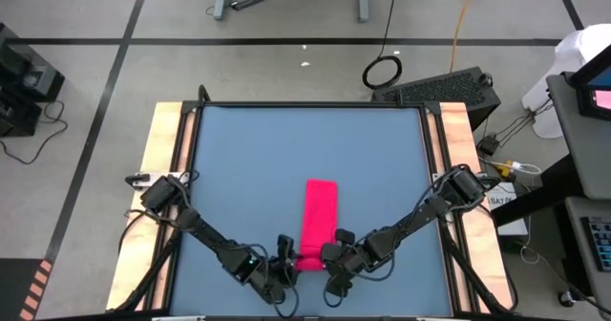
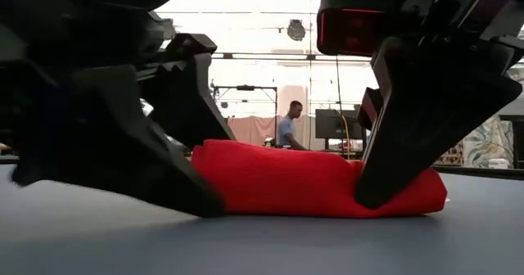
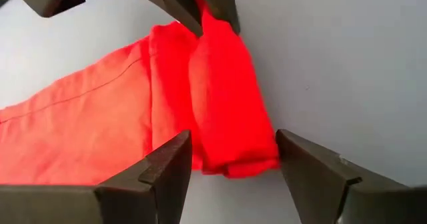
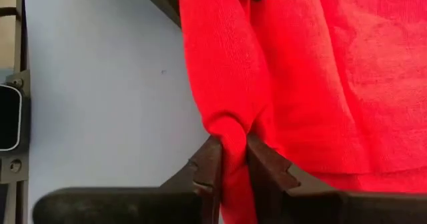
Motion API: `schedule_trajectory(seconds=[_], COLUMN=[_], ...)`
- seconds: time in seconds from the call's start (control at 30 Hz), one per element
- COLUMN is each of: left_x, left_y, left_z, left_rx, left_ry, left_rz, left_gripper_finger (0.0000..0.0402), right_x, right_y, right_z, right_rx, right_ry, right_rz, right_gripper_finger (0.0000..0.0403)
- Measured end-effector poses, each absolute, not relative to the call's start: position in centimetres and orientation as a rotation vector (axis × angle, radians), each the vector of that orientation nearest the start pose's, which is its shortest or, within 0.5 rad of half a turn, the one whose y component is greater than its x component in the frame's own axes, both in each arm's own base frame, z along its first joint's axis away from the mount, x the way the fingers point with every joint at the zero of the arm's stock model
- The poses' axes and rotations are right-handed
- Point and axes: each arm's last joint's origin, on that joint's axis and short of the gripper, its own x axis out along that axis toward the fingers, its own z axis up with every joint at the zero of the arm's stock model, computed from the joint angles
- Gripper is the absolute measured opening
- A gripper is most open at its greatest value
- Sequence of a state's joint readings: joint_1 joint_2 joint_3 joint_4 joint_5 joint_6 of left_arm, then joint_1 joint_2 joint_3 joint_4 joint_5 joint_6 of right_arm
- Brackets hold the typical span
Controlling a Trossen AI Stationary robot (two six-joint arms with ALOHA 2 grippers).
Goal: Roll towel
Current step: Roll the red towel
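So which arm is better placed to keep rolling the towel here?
Probably the right: its gripper is shut on the rolled end of the towel. The left gripper is open, fingers either side of that roll, gripping nothing.

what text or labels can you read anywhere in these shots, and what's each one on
No text can be read in any view.
The towel shows no print and no visible tag.
The left gripper and right gripper show no readable markings.
The lit screen at the right edge of the high view is too small to read.
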State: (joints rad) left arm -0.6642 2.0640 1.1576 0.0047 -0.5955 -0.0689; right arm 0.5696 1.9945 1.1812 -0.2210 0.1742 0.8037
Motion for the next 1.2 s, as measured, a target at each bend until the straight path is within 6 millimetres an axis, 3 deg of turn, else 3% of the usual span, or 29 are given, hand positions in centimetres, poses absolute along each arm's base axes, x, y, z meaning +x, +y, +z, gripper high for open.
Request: schedule_trajectory(seconds=[0.13, 0.4, 0.63, 0.73, 0.97, 1.2], left_x=[32.7, 32.9, 33.8, 34.3, 35.1, 35.5], left_y=[-23.4, -23.8, -22.4, -21.4, -19.8, -18.3], left_z=[10.9, 11.1, 10.9, 11.0, 11.4, 12.2], left_rx=[0.459, 0.391, 0.135, -0.035, -0.234, -0.311], left_ry=[0.718, 0.688, 0.756, 0.828, 0.889, 0.923], left_rz=[-0.045, -0.085, -0.062, -0.070, -0.074, -0.061], left_gripper_finger=[0.0206, 0.0130, 0.0017, 0.0022, 0.0022, 0.0021], right_x=[33.2, 33.3, 32.7, 32.0, 29.8, 27.9], right_y=[20.4, 20.4, 21.2, 21.8, 24.1, 26.2], right_z=[12.5, 12.5, 12.7, 13.2, 15.1, 14.4], right_rx=[0.355, 0.342, 0.208, 0.139, 0.028, -0.161], right_ry=[1.026, 1.015, 0.986, 0.983, 0.927, 0.778], right_rz=[-0.057, -0.058, -0.028, 0.002, 0.084, -0.058], right_gripper_finger=[0.0045, 0.0045, 0.0075, 0.0116, 0.0213, 0.0229])
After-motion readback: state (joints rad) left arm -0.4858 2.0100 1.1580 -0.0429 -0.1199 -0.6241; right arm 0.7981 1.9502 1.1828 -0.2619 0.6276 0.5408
